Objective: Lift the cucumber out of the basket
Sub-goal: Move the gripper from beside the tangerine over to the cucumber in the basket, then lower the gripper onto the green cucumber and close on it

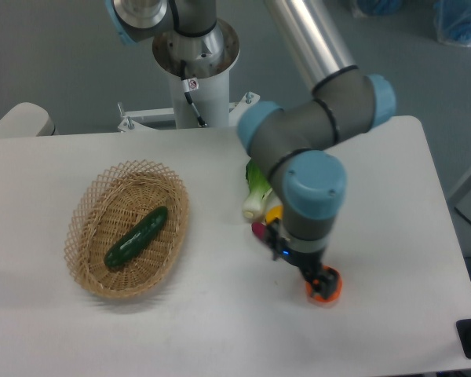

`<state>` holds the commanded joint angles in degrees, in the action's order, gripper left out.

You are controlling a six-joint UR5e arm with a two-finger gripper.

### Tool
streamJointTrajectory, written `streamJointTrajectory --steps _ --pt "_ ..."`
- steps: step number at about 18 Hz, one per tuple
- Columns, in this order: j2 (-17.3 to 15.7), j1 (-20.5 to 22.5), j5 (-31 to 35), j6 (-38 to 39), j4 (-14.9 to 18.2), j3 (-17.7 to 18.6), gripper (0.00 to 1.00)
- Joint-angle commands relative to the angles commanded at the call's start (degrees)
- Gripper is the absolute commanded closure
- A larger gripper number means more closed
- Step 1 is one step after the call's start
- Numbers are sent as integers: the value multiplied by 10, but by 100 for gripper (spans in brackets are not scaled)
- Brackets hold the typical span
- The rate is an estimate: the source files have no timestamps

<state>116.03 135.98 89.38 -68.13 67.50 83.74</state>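
The dark green cucumber [136, 236] lies diagonally in the bottom of the tan wicker basket [87, 203] on the left of the table. My gripper [315, 276] hangs well to the right of the basket, well above the table and over an orange item. Its wrist hides most of the fingers, so how the jaws stand does not show. Nothing is visibly held.
Beside the gripper lie a green-and-white bok choy [256, 188], a yellow vegetable [273, 214] and a purple vegetable [259, 230], both partly hidden by the arm, and an orange item [325, 288]. The robot's base column [195, 71] stands behind the table.
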Motion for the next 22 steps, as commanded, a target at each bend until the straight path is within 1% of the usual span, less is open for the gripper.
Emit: streamJointTrajectory --steps 2,6,7,10,13,16,19,22 --pt "-18 -19 0 18 0 26 0" --pt "-40 -53 0 46 -3 68 0" --pt "-43 -61 0 54 -11 77 0" --pt "-48 -84 1 78 -54 113 0" --pt "-48 -107 2 121 -78 145 0" --pt "-47 -124 2 158 -82 151 0" --pt "-35 -147 2 198 -84 151 0" --pt "-30 -162 1 213 -84 154 0"
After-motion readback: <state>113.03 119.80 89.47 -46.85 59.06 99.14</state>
